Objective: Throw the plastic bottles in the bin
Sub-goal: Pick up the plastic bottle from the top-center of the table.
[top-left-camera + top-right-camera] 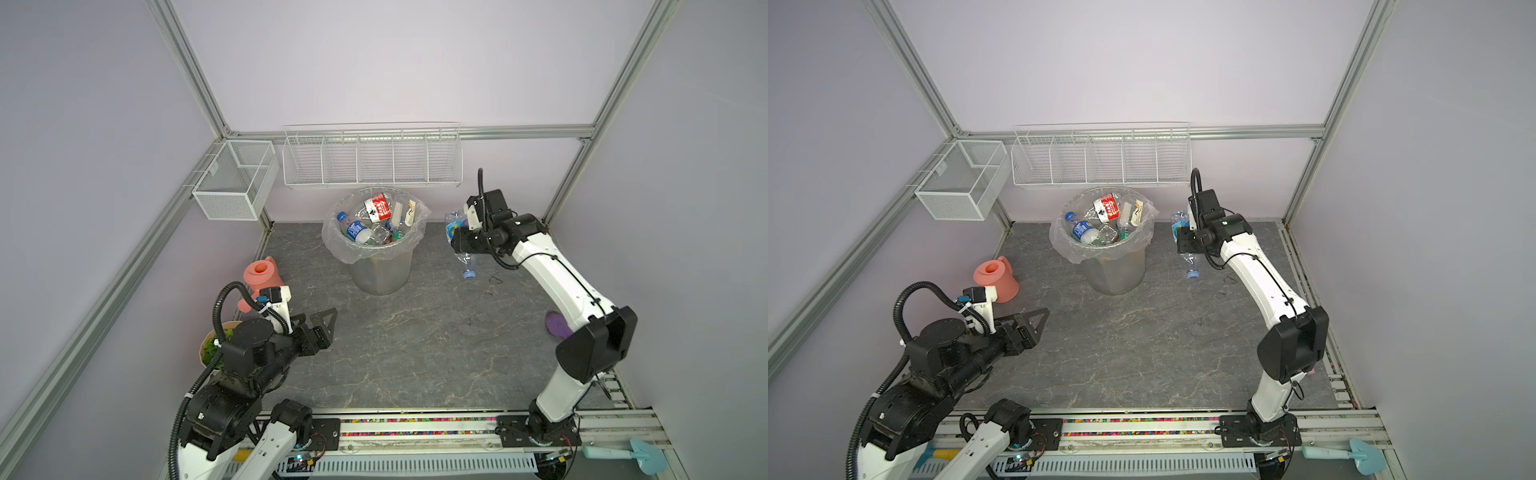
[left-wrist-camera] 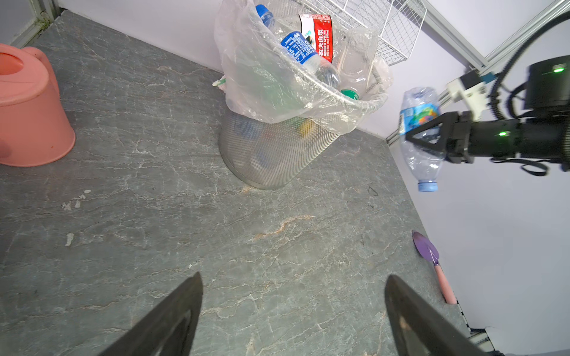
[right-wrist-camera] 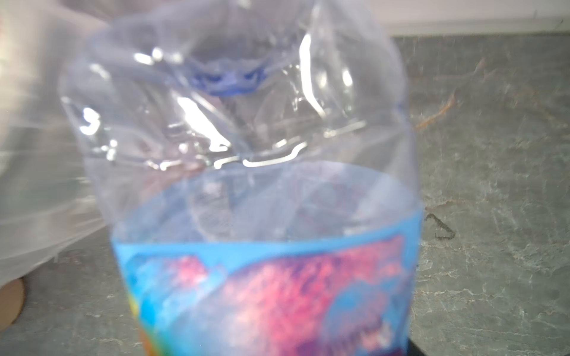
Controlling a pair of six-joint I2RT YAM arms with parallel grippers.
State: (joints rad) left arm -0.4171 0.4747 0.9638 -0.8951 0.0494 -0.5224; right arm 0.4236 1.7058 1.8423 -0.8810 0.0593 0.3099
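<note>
Veined stone tabletop (image 1: 415, 353), mesh bin (image 1: 380, 274) (bag-lined), right claw (image 2: 416, 137) clamping crumpled bottle (image 2: 421, 163), left claw (image 2: 293, 277) apart.

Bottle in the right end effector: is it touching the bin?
Apart. The left wrist view shows bare wall between the bottle and the bin; the bottle hangs in the air beside it.

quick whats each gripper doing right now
left gripper: open, holding nothing
right gripper: closed on a crushed clear bottle, held in the air beside the bin
</note>
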